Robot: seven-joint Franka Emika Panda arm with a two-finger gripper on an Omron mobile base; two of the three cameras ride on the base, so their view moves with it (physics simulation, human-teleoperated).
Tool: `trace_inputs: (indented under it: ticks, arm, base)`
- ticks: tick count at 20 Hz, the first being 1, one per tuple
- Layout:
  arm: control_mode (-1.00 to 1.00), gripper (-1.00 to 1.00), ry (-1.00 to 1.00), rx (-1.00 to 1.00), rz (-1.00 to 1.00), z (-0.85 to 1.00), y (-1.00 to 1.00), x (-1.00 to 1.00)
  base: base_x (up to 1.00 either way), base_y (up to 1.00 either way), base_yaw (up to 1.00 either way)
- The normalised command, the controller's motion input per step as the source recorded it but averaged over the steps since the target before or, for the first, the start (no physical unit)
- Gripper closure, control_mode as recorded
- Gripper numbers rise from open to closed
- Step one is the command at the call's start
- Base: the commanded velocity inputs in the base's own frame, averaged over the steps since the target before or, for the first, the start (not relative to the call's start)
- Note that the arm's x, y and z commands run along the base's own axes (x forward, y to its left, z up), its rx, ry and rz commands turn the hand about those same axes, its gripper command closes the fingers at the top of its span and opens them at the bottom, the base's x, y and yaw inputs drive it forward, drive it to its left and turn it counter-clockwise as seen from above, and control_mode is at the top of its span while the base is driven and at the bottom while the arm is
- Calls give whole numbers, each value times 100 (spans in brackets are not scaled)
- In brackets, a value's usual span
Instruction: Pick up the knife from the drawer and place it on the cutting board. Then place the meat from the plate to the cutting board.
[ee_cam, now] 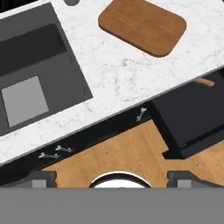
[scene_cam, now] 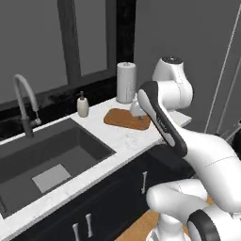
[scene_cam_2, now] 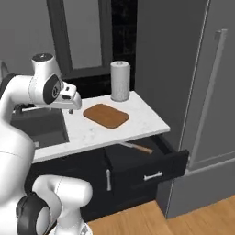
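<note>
You have one cutting board on the worktop, one knife in one open drawer, one paper towel roll, one soap dispenser, one faucet and one sink.

This is a kitchen, plainly. A white marble-look worktop runs along the wall with a dark sink basin sunk into it and a curved tap standing over that. Beside the tap sits a soap dispenser, and further along a paper towel roll stands upright by a wooden cutting board. Below are dark cabinet fronts with metal handles, one drawer pulled open, a knife inside. The floor is wood.
</note>
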Motion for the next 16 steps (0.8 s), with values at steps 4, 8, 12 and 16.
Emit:
trace_inputs:
  ticks: [4, 8, 12, 16]
  arm:
    - [100, -100, 0, 0, 0, 0, 0, 0]
    - [100, -100, 0, 0, 0, 0, 0, 0]
    - [100, -100, 0, 0, 0, 0, 0, 0]
    - [100, -100, 0, 0, 0, 0, 0, 0]
  base:
    - [-9, 19, -97]
    - [-25, 60, -79]
    - [0, 63, -81]
    - [15, 80, -66]
